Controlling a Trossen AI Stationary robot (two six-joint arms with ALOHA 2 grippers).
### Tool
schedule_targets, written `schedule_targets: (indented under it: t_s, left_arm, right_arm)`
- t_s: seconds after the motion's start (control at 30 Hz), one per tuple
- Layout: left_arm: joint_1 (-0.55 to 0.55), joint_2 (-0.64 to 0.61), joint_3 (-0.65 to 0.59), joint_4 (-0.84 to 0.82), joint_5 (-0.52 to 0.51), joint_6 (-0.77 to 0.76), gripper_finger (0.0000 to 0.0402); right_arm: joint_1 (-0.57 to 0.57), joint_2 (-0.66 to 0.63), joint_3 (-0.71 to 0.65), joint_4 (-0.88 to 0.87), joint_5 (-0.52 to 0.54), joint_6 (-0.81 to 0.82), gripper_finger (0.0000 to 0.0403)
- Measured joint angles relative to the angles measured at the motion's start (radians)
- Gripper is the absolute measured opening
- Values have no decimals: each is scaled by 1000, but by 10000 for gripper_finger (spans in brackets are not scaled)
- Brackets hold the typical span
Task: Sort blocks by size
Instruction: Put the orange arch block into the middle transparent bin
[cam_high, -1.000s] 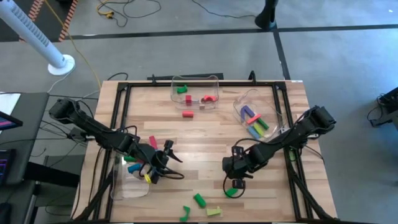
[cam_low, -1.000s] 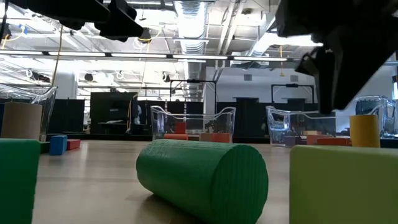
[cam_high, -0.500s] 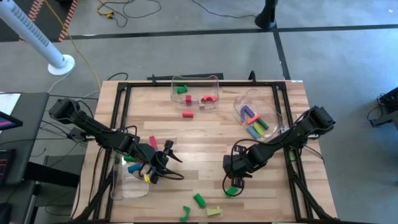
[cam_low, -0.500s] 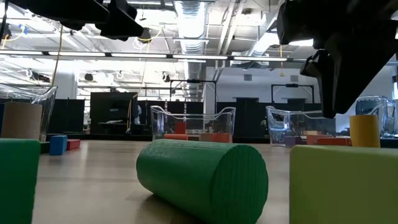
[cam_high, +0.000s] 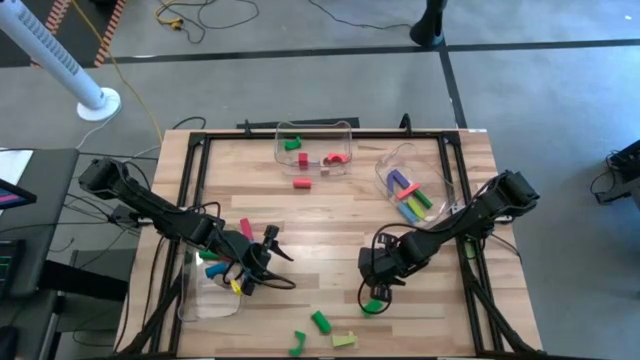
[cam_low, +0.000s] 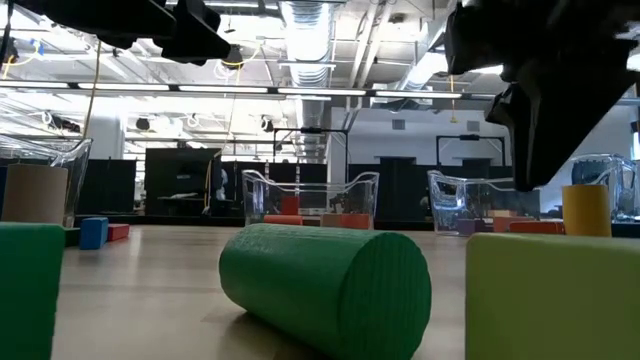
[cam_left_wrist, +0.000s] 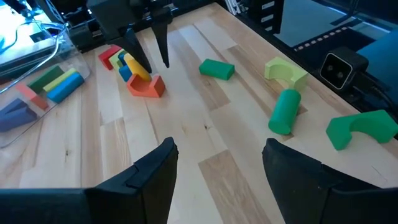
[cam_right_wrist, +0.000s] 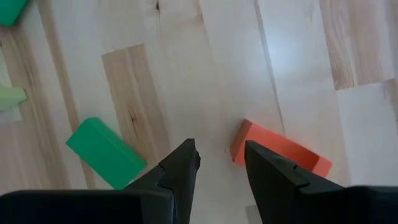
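Green block (cam_high: 374, 306) lay loose on the bench (cam_high: 330, 215) near its front edge, right tool (cam_high: 378, 292) just to the side of it, w/ an orange block (cam_right_wrist: 280, 151) just beside the fingers. Tool was partly spread, pinching nothing. Best approach, imo: shift sideways over it first, descend straight, straddle the green block only, squeeze once centred. Left tool (cam_high: 272, 258) waited spread and empty by the front-left bin (cam_high: 190, 300).

Grey concrete floor (cam_high: 300, 60) around wooden table (cam_high: 330, 215), crossed by dark tape lines. White ribbed post (cam_high: 60, 60) on round base, cables nearby. Ceiling light strips (cam_low: 300, 92) and ducting overhead.
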Motion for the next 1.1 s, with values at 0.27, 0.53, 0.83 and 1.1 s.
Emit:
schedule_targets:
  t_s: [0.27,0.53,0.83,1.1]
  left_arm:
    - [0,0,0,-4,0,-4,226]
    - [0,0,0,-15,1,-11,226]
    - [0,0,0,-18,1,-11,226]
    - [0,0,0,-20,1,-11,226]
  right_arm:
    - [3,0,-54,19,34,49,164]
    - [3,0,-108,110,52,60,164]
    - [3,0,-108,99,81,59,164]
    - [18,0,-73,56,100,52,164]
